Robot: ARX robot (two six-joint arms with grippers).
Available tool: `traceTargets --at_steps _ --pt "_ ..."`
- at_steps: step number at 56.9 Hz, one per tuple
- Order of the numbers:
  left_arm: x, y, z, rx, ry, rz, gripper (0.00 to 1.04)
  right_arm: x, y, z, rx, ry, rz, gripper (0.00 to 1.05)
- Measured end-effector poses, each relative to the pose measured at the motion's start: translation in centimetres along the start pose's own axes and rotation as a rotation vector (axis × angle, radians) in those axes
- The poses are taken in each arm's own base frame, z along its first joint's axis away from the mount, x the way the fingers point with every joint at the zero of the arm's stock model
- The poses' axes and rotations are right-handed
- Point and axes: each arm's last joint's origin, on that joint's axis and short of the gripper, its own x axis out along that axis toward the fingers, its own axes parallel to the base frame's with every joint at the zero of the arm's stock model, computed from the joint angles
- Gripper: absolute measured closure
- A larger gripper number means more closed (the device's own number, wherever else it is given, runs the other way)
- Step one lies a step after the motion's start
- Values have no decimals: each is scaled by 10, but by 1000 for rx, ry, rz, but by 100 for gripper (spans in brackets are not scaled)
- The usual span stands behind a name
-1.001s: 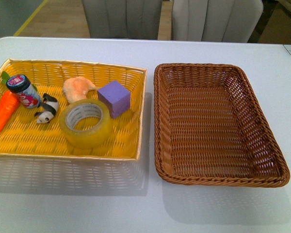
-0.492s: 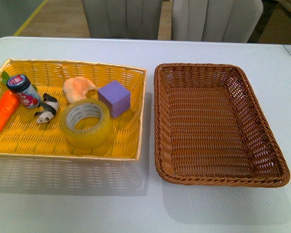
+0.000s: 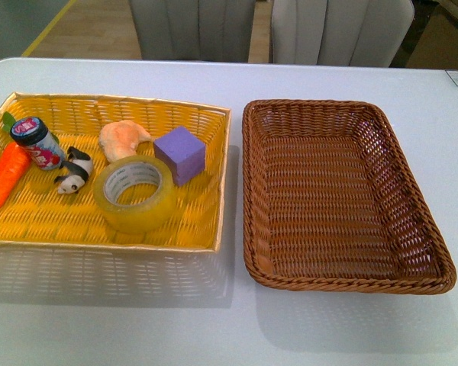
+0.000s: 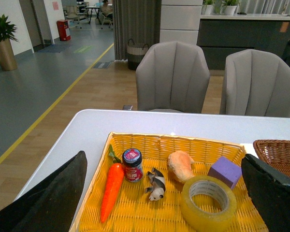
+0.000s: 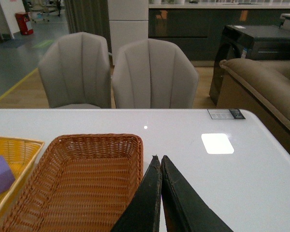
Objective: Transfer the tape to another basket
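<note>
The tape [image 3: 137, 215], a yellowish translucent roll with a white core, lies flat in the yellow basket [image 3: 30, 221], at its front right next to a purple block [image 3: 181, 152]. The dark brown wicker basket [image 3: 328, 198] stands empty to the right of the yellow one. Neither arm shows in the front view. In the left wrist view my left gripper [image 4: 163, 162] is open and empty, held back from and above the yellow basket. My right gripper [image 5: 158, 157] is shut and empty, above the table beside the brown basket [image 5: 77, 179].
The yellow basket also holds a toy carrot [image 3: 4, 179], a small jar [image 3: 37, 142], a panda figure [image 3: 75, 171] and a pale orange toy [image 3: 122, 139]. Two grey chairs [image 3: 340, 30] stand behind the white table [image 3: 237, 328].
</note>
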Motion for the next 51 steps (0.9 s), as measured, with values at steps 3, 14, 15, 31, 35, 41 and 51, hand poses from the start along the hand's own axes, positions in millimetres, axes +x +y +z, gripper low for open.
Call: traceTargets --at_steps 3,14,15,31,35,41,51 --pt "0 0 0 0 0 0 9 -2 0 0 0 -1 0 103" --pt "0 0 0 0 0 0 9 -8 0 1 0 -3 0 103" --pt "0 0 0 0 0 0 9 -9 0 1 0 -4 0 103" --pt "0 0 0 0 0 0 9 -15 0 1 0 -3 0 103" --pt "0 0 0 0 0 0 9 -16 0 1 0 -3 0 103" --pt "0 0 0 0 0 0 9 -18 0 1 0 -3 0 103" --pt "0 0 0 0 0 0 9 -29 0 -2 0 3 0 103"
